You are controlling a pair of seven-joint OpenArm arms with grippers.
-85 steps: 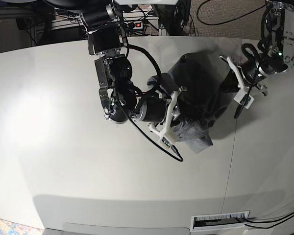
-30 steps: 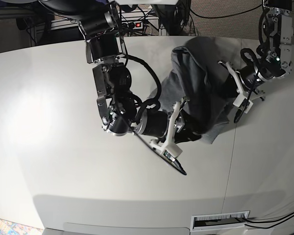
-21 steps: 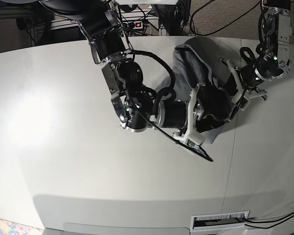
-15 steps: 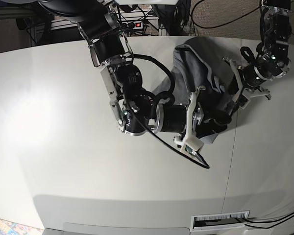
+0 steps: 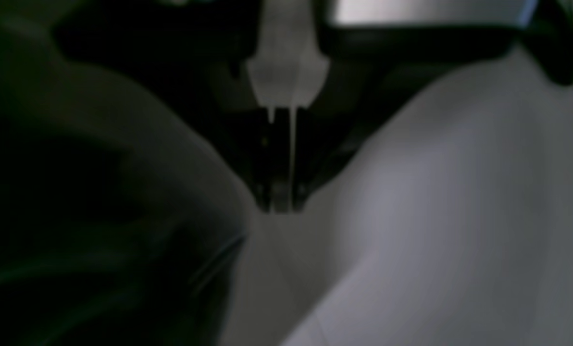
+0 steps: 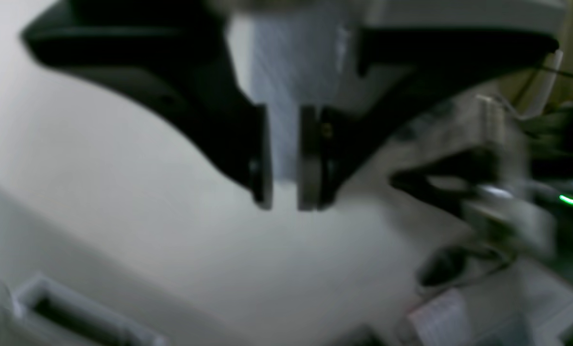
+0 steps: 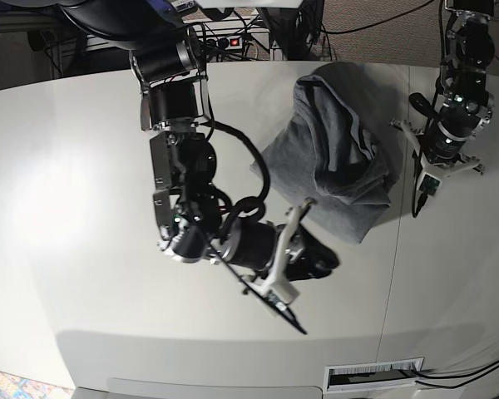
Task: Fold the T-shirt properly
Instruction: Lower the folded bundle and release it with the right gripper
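Pale grey, the tabletop [image 7: 83,249] fills most of the base view, with a slotted vent [image 7: 373,375] set into its near edge and cables [image 7: 366,25] on the floor beyond its far edge. On the far right part of the tabletop lies the T-shirt [image 7: 337,158], bunched into a loose heap with creased folds and one flat panel spreading toward the near side. Neither arm touches it. The right pincer [image 7: 320,262] hangs over bare tabletop just near the shirt's lower edge; in the right wrist view its fingers [image 6: 260,154] stand close together with only a narrow gap between them and nothing held. The left pincer [image 7: 417,162] sits just beside the shirt's right edge, above the seam [image 7: 392,274] in the tabletop; in the blurred left wrist view its fingers [image 5: 262,163] are pressed almost together, empty, with dark cloth to one side.
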